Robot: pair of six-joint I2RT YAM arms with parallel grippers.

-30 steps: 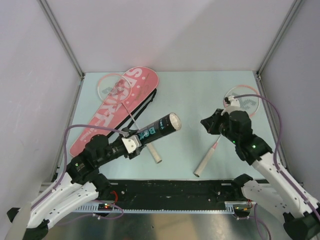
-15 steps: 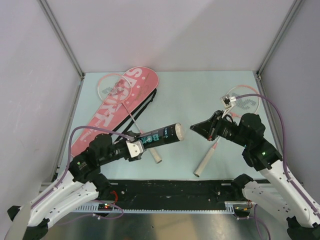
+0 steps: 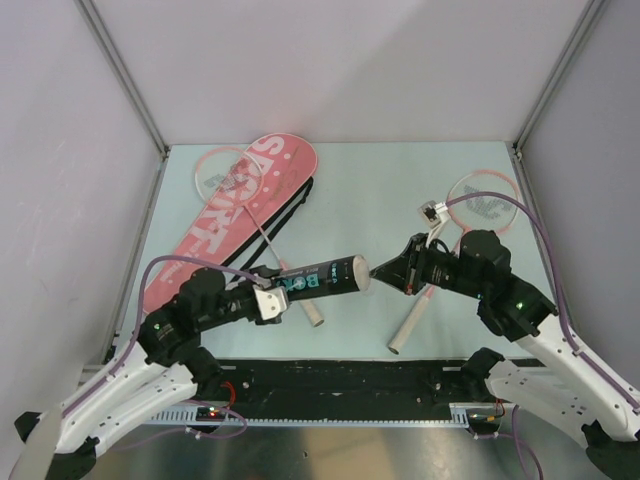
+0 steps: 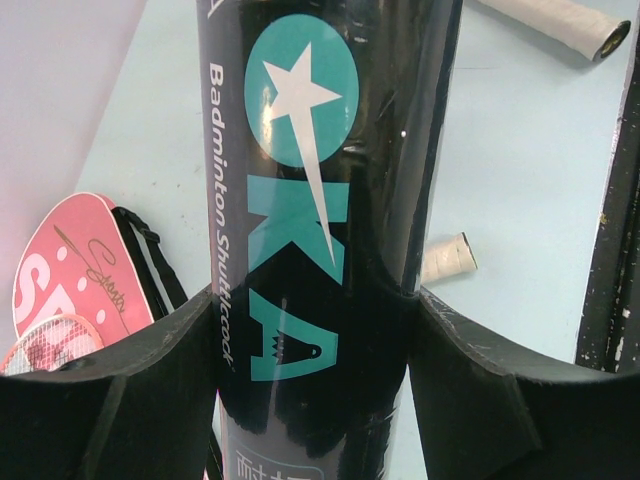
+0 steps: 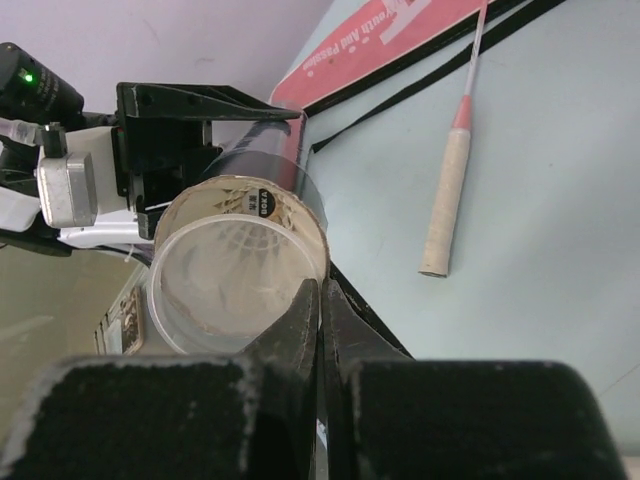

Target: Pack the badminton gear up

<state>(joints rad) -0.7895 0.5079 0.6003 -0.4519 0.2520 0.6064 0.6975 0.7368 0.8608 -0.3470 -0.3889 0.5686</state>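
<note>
My left gripper [image 3: 272, 296] grips the black printed tube [image 3: 320, 278] and holds it level above the table, open end to the right; it fills the left wrist view [image 4: 320, 200] between the jaws [image 4: 315, 330]. My right gripper [image 3: 380, 270] is shut, pinching a clear round lid [image 5: 235, 285] just in front of the tube's mouth [image 5: 270, 205]. White shuttlecock feathers [image 5: 235, 245] show inside. One pink racket [image 3: 225, 170] lies across the pink case [image 3: 200, 235]. The other racket [image 3: 483, 205] lies at the right, handle [image 3: 405, 330] towards me.
A black rail [image 3: 340, 375] runs along the near table edge. Grey walls and metal posts [image 3: 125, 80] close in the left, back and right. The left racket's handle [image 3: 308, 312] lies under the tube. The case's black strap [image 3: 295, 205] trails beside the case.
My left gripper has lowered the tube to level, pointing right. My right gripper has swung left and up from the right racket until its tips are at the tube's mouth.
</note>
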